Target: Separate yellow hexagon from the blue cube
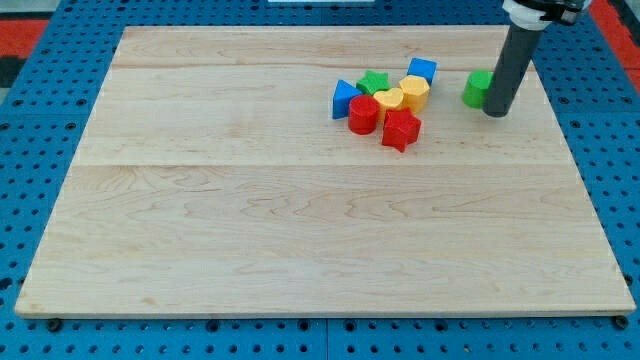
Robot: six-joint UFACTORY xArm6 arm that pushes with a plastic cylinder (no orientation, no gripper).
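The yellow hexagon [415, 91] sits in a cluster at the board's upper middle, touching the blue cube [422, 70] just above it. Next to it lie a second yellow block [389, 100], a green star [374, 82], a blue triangle [345, 99], a red cylinder [363, 115] and a red star [401, 130]. My tip [496, 112] is to the view's right of the cluster, right beside a green block [477, 89], about 80 px from the yellow hexagon.
The wooden board [300, 220] lies on a blue pegboard [40, 120]. The rod comes down from the view's top right corner. The green block stands apart from the cluster.
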